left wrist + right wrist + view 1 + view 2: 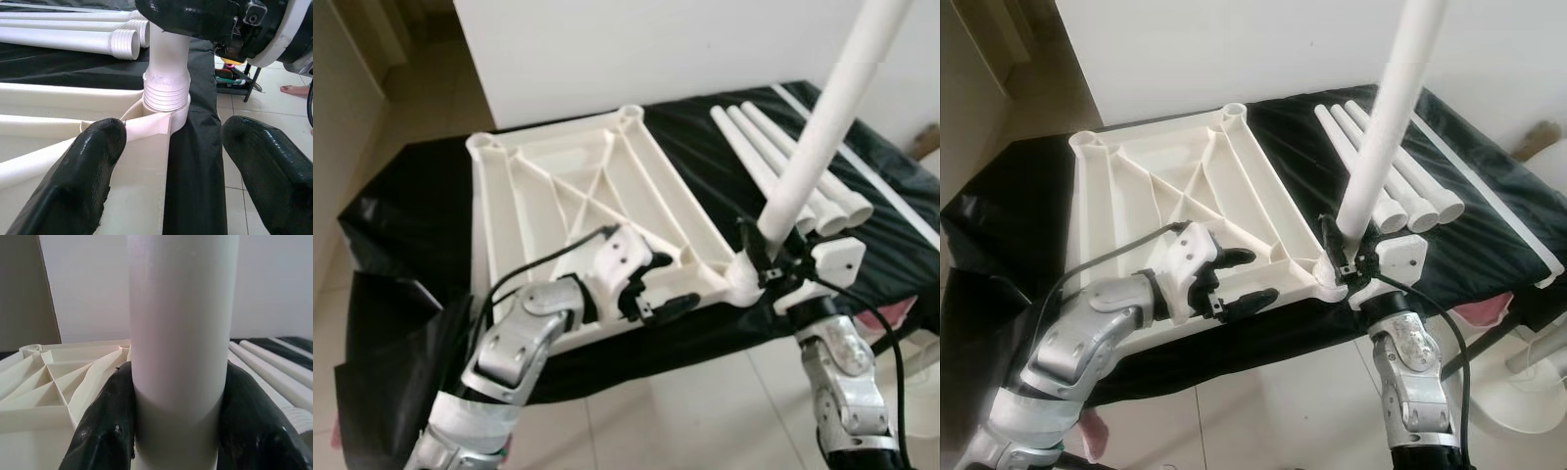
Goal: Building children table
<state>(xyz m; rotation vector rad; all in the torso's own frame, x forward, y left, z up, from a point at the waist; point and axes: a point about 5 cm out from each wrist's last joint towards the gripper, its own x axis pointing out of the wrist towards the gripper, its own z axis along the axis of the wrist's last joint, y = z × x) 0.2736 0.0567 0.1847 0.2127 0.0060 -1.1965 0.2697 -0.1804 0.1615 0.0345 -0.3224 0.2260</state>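
A: Where's the tabletop (578, 186) rn?

B: Upside down on the desk (411, 196), which has a black cover. Ribbed underside faces up, round sockets at the corners. It takes up the left-middle of the desk.

A: And my right tool (767, 257)?

B: Clenched on a white leg (822, 127), low down, just above the near-right corner socket (742, 282). From the right wrist cam I see both fingers (105, 426) pressed against the tube on either side. Leg stands tilted, top leaning right and far, and its threaded end sits in the socket.

A: Left tool (651, 284)?

B: Released, fingers spread. It's at the near edge of the tabletop, left of that socket. In the left wrist cam one finger (78, 181) lies on the plastic rim, the other is out past the desk edge, over the tiled floor. Can't tell if it presses down.

A: Other legs?

B: Three spare legs (773, 162) lie side by side on the desk, right of the tabletop, threaded ends toward me. Thin white strip (862, 166) runs along the far-right desk edge. Tiled floor (705, 411) below.
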